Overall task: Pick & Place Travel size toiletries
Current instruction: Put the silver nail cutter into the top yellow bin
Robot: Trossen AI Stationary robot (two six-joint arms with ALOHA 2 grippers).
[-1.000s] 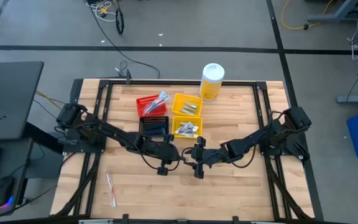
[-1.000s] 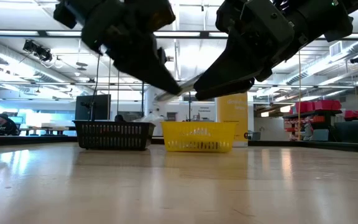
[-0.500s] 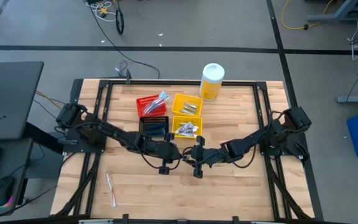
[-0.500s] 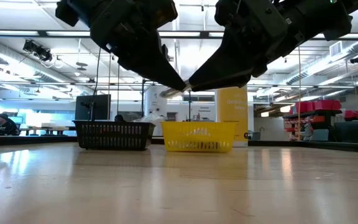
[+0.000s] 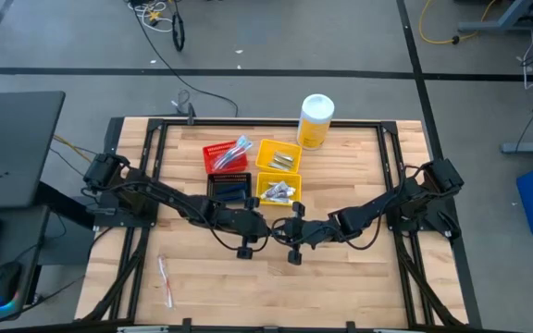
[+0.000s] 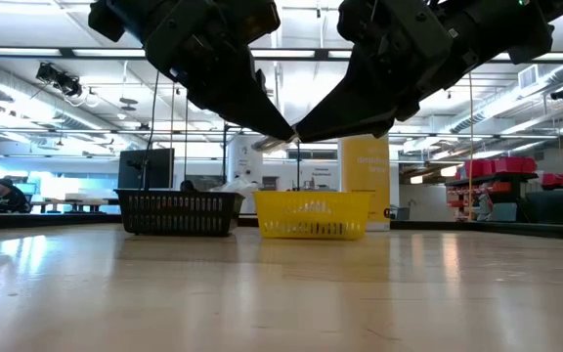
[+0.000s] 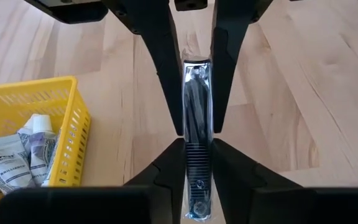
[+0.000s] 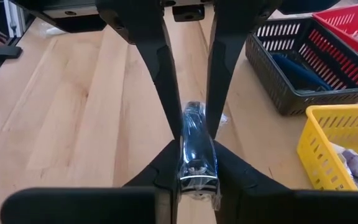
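A chrome nail clipper (image 7: 196, 106), one of the travel size toiletries, hangs in the air over the table's middle. Both grippers are shut on it. My left gripper (image 7: 196, 149) comes from the left and my right gripper (image 8: 197, 149) from the right. Their fingertips meet tip to tip (image 6: 291, 137), well above the wood. In the high view the grippers (image 5: 278, 231) hide the clipper. A white toothbrush (image 5: 166, 280) lies flat on the table near the front left. My left gripper pinches the clipper's ridged end (image 7: 196, 163) between its two fingers, one on each long edge. The fingers lie along the clipper and slant down from the table's left. The clipper is clear of the table. My right gripper pinches the clipper's other end (image 8: 196, 163) between its two fingers, one on each long edge. The fingers lie along the clipper, slanting down from the table's right, opposite the left fingers (image 8: 166, 93). The clipper is clear of the table.
Behind the grippers stand a black bin (image 5: 229, 188), a red bin (image 5: 225, 155) and two yellow bins (image 5: 278, 157) (image 5: 278, 189) holding small items. A large yellow bottle (image 5: 315, 120) stands at the far edge. Bare wood lies under and in front of the grippers.
My right gripper has shut its fingers on the free end of the clipper, which my left gripper keeps holding. Both arms have stayed in place above the table's middle.
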